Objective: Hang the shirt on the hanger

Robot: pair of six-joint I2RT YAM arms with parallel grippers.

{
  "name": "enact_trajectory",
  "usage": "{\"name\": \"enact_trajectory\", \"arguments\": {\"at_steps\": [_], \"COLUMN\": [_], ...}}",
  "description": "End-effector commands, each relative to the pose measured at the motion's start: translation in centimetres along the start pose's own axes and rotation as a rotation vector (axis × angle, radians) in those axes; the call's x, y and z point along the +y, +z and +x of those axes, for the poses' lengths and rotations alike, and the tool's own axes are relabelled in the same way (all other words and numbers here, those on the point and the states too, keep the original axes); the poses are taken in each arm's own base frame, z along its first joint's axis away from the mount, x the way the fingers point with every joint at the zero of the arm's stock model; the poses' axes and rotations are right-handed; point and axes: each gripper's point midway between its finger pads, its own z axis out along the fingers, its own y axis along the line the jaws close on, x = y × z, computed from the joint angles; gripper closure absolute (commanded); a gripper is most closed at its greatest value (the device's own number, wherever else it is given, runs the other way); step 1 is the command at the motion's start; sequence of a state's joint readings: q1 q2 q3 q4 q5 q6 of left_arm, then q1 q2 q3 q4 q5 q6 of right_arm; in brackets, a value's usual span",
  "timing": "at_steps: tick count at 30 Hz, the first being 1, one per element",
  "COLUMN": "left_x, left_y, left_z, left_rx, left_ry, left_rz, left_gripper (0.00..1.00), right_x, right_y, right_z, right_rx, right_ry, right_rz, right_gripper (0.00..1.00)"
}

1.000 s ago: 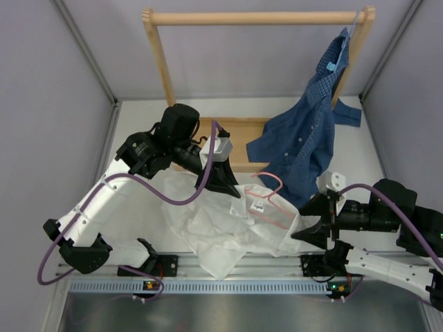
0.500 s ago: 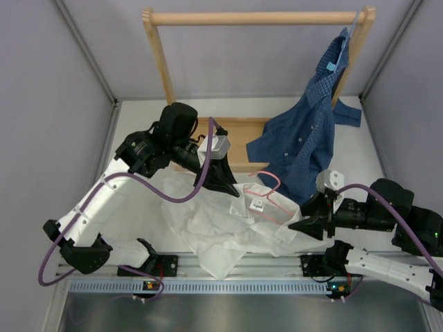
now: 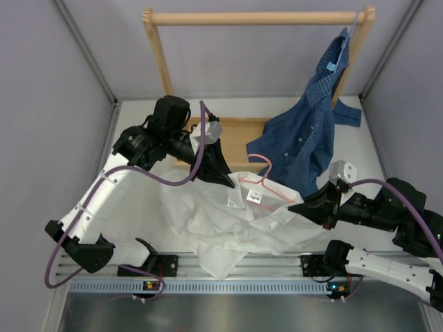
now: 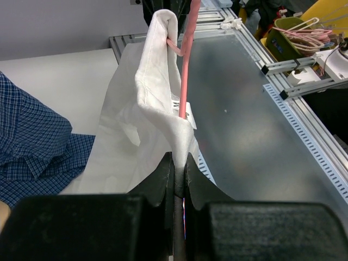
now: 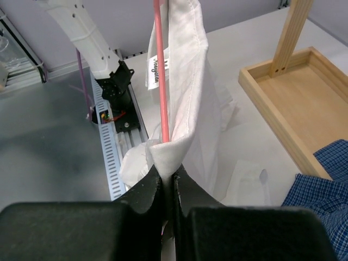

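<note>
The white shirt [image 3: 208,228] lies rumpled on the table, its collar end lifted between both arms. The pink hanger [image 3: 266,183] runs inside that lifted part, with its hook sticking up above the collar. My left gripper [image 3: 228,181] is shut on one end of the raised fabric [image 4: 147,109], and the hanger's wire [image 4: 185,70] runs away from its tips [image 4: 175,160]. My right gripper [image 3: 299,207] is shut on the other end: white cloth [image 5: 187,81] is pinched at its tips [image 5: 167,173], with the hanger wire [image 5: 160,70] running straight out from the fold.
A wooden rack [image 3: 259,17] stands at the back, its base tray [image 3: 239,138] behind the left gripper. A dark blue checked shirt [image 3: 311,131] hangs from the rack's right post down to the table. A slotted metal rail [image 3: 208,285] borders the near edge.
My right gripper went from open to shut on the shirt's right end and rose. My left gripper lifted and shifted back, so the collar and hanger now hang higher between the arms.
</note>
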State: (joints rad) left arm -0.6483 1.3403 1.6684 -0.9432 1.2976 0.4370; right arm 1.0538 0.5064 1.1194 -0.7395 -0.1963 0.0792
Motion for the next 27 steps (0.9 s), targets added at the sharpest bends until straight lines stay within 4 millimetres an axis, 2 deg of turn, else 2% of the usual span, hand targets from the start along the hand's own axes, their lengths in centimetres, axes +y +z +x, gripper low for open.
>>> {"name": "enact_trajectory", "arguments": {"at_steps": [1,4,5,7,9,10,11,14,15,17,18,19,21,22,24,25,26,27], "left_x": [-1.3,0.1,1.2,2.6,4.2,4.9,6.0,6.2,6.8,7.3,8.1,6.6,5.2,3.5,1.8,0.6,0.0,-0.4], "left_y": [-0.9,-1.6,-1.8,-2.1,-3.0,-3.4,-4.2,-6.3,-8.5,-11.8,-15.6,-17.8,-21.7,-22.8,-24.3,-25.1,-25.2,-25.2], "left_z": [-2.5,-3.0,-2.8,-3.6,-3.9,-4.6,-5.0,-6.8,-8.3,-9.5,-9.8,-11.3,-11.0,-11.2,-10.6,-9.9,-9.3,-8.3], "left_rx": [-0.069,-0.072,-0.06,-0.075,-0.101,-0.125,-0.15,-0.21,-0.261,-0.342,-0.401,-0.462,-0.529,-0.571,-0.59,-0.594,-0.589,-0.57], "left_ry": [0.049,0.019,-0.028,0.001,-0.038,-0.012,-0.041,-0.028,-0.018,-0.072,-0.107,-0.098,-0.139,-0.127,-0.125,-0.115,-0.117,-0.129], "left_rz": [0.057,-0.025,-0.107,-0.204,-0.358,-0.417,-0.516,-0.673,-0.828,-1.031,-1.256,-1.344,-1.549,-1.584,-1.653,-1.688,-1.694,-1.699], "left_gripper": [1.0,0.98,0.83,0.8,0.52,0.33,0.02,0.02,0.02,0.02,0.02,0.02,0.02,0.02,0.02,0.02,0.02,0.02], "right_x": [0.0,-0.3,-0.4,-0.7,-0.8,-0.9,-1.1,-1.5,-1.9,-2.7,-3.7,-4.1,-4.9,-5.4,-6.2,-6.2,-6.6,-7.1], "right_y": [0.4,0.2,0.0,-0.3,-0.4,-0.5,-0.2,0.2,0.2,0.5,0.4,0.3,0.5,0.0,0.3,-0.6,0.2,0.1], "right_z": [-2.4,-3.2,-3.8,-4.7,-5.2,-5.8,-5.9,-6.4,-6.7,-7.0,-7.4,-7.9,-9.0,-10.1,-11.5,-13.7,-14.3,-15.3], "right_rx": [-0.088,-0.107,-0.122,-0.145,-0.158,-0.171,-0.166,-0.163,-0.172,-0.175,-0.19,-0.204,-0.233,-0.264,-0.283,-0.333,-0.325,-0.338], "right_ry": [-0.023,-0.028,-0.032,-0.038,-0.042,-0.045,-0.042,-0.035,-0.028,-0.013,0.005,0.013,0.034,0.04,0.046,0.049,0.049,0.044], "right_rz": [0.001,0.021,0.028,0.052,0.061,0.068,0.074,0.097,0.122,0.168,0.225,0.253,0.301,0.334,0.381,0.392,0.408,0.442], "right_gripper": [1.0,1.0,1.0,1.0,1.0,1.0,1.0,1.0,1.0,1.0,1.0,1.0,1.0,1.0,1.0,1.0,1.0,1.0]}}
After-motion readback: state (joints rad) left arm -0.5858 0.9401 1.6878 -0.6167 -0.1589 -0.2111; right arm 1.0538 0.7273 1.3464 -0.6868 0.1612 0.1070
